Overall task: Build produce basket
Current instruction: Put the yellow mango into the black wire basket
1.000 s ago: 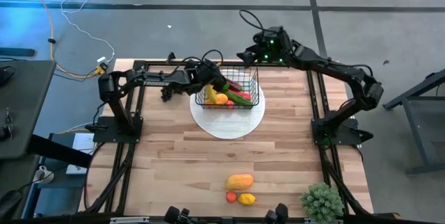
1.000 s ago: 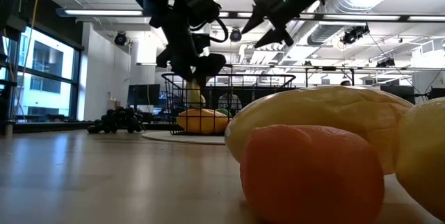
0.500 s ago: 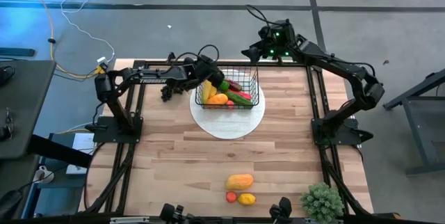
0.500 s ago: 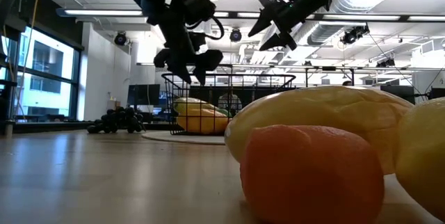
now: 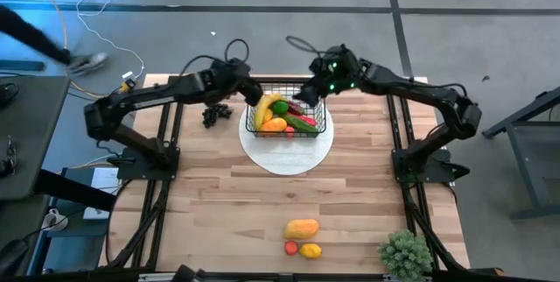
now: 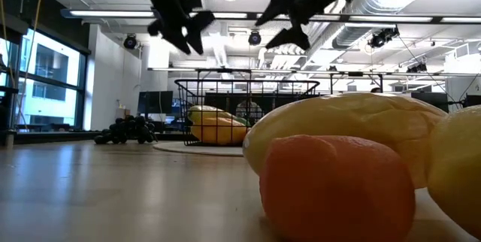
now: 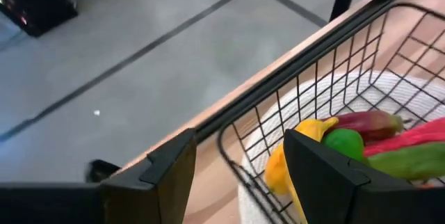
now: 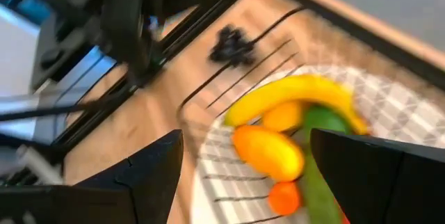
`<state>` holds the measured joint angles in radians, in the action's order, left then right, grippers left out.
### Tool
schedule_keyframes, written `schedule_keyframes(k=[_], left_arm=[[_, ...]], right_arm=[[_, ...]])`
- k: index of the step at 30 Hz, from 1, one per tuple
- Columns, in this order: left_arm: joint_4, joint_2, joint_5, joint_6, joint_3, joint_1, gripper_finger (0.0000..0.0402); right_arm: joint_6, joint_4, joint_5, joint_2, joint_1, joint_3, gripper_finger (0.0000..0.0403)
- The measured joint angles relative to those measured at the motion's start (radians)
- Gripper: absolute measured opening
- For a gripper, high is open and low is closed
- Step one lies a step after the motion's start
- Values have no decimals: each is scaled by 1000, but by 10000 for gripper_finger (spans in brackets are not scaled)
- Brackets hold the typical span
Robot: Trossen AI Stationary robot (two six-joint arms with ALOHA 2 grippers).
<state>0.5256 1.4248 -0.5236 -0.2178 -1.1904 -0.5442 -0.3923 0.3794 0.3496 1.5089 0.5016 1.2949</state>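
The black wire basket [image 5: 322,121] stands on a flat white disc [image 5: 289,156] at the table's far middle. Inside it lie a yellow banana [image 7: 300,140], an orange fruit [image 8: 268,151], green pieces [image 7: 344,142] and red pieces. My left gripper [image 5: 248,95] hangs open above the basket's left far corner [image 7: 240,151], high over the rim in the low view [image 6: 177,28]. My right gripper [image 5: 311,95] hangs open above the basket's far right side [image 6: 288,18], looking down on the produce [image 8: 257,161]. Dark grapes [image 5: 214,114] lie on the table left of the basket.
Near the table's near edge lie a yellow-orange fruit [image 5: 301,228], a small red one [image 5: 290,248] and a yellow one [image 5: 310,250]; they fill the low view's foreground [image 6: 338,189]. A spiky green plant [image 5: 405,254] stands at the near right corner. Bare wood lies between.
My left gripper let go of the banana, which now lies in the basket. It then rose and drew back toward the table's left far side. My right gripper came from beyond the far edge toward the basket, staying open.
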Motion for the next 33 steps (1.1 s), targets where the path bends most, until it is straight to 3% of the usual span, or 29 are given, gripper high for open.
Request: schedule_keyframes(k=[8,12,18,33], left_arm=[[86,-153,42,57,0,1,205],[119,-191,75,57,0,1,205],[139,-202,108,81,0,2,205],[164,-201,323,-82,0,5,205]], right_arm=[[-34,98,-4,0,-188,0,293],[-64,215,-98,0,-296,0,293],[-132,316,-191,0,-455,0,293],[-238,352,-236,0,-752,0,293]])
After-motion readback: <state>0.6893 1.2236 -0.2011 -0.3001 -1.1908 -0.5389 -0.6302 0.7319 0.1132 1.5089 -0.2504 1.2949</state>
